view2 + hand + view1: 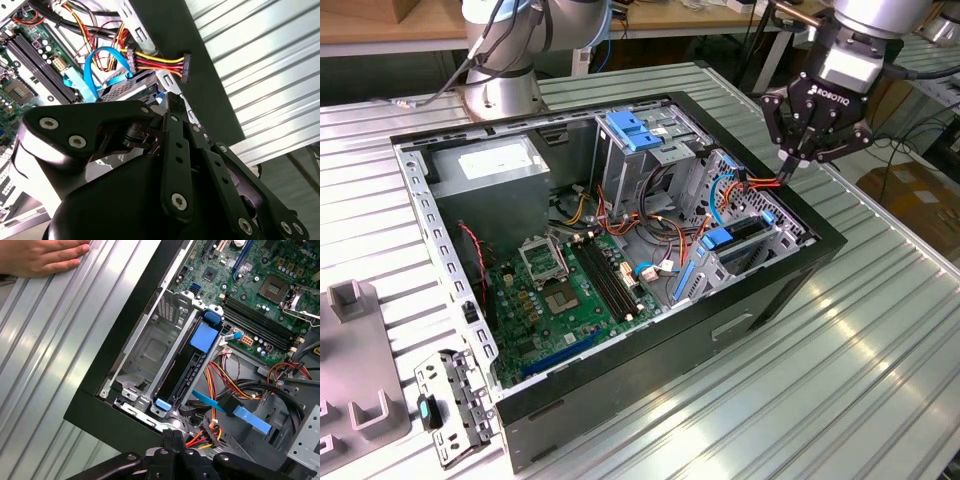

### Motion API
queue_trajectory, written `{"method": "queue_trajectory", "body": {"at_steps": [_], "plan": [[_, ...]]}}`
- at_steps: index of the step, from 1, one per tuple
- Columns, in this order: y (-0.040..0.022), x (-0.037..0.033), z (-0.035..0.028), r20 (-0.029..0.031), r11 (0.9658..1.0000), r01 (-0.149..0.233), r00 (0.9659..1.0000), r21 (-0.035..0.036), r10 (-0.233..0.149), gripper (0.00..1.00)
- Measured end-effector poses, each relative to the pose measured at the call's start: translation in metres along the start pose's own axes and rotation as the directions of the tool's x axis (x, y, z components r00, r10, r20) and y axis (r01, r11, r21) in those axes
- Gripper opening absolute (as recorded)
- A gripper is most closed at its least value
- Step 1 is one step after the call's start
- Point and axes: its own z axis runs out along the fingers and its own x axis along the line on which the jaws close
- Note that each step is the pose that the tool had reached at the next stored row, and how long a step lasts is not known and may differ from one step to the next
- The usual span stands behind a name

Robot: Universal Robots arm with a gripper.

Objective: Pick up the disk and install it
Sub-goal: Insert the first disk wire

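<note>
Gripper (788, 165) nose-down, tightly closed and empty.

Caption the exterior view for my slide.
Shut gripper poised above the open computer case, over the drive cage where the blue-framed disk sits.

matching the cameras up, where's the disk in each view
Exterior view: disk on edge in the drive cage, at the case's end toward the exterior view's right.
First wrist view: disk in the cage beside the case's black wall.
Second wrist view: a slice of the disk beneath the blue data cable.
Shared landmark: that blue data cable, beside the disk throughout.
</note>
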Motion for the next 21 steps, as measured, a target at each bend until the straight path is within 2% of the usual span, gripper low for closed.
{"method": "queue_trajectory", "body": {"at_steps": [2, 17, 19, 21], "plan": [[-0.0028, -0.0001, 0.0000, -0.0001, 1.0000, 0.005, 1.0000, 0.0001, -0.005, 0.11], [-0.0032, -0.0008, 0.0001, -0.0001, 1.0000, 0.009, 1.0000, 0.0005, -0.009, 0.11], [-0.0033, -0.0008, 0.0001, -0.0006, 0.9992, 0.040, 0.9992, 0.0018, -0.040, 0.11], [-0.0034, -0.0008, 0.0011, -0.0018, 0.9940, 0.109, 0.9940, 0.0050, -0.109, 0.11]]}}
